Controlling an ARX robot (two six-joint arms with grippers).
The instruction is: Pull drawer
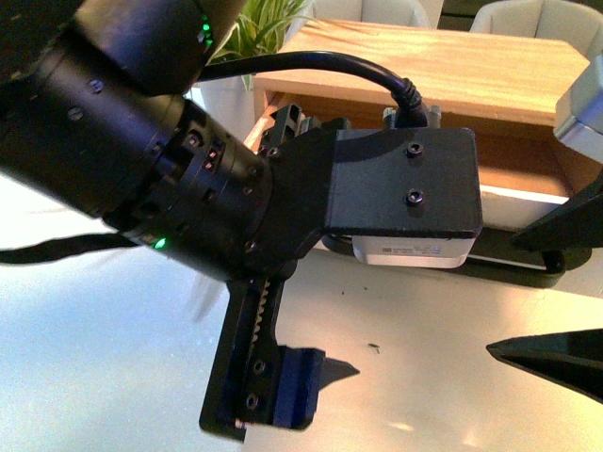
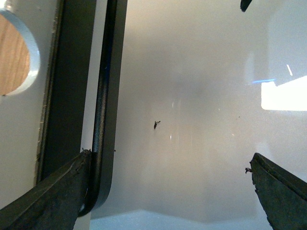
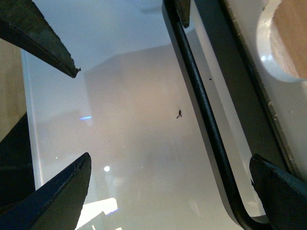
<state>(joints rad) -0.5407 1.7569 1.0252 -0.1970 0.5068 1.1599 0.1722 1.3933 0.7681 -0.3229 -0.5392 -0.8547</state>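
**Two open tools sit at the ends of the drawer bar**

The drawer (image 1: 509, 215) sits under a wood top, straight ahead of the robot, at the far side of the white counter (image 2: 192, 72). Its white front faces the robot. A bit of light wood shows above the front, so I think it is well out. I cannot tell exactly how far.

The long black bar (image 2: 103, 96) on the front is the part that matters. It runs side to side, from the robot's left to its right, low down near the counter. The half-round notch (image 2: 9, 52) is cut in the top edge of the front.

The left tool (image 2: 170, 160) is open wide and holds nothing. It is at the left end of the bar. The bar's bent end lies inside the gap, right against one finger (image 2: 48, 201). They look like they touch, but I cannot be sure. The other finger is well apart, over bare counter.

The right tool (image 3: 170, 160) is open wide too, with nothing in it. It is at the right end, and the bar runs just beside one of its fingers (image 3: 283, 196).

Both arms look about as near. I think the next move is to leave the bar and back the open tools away, since the drawer is already pulled out.
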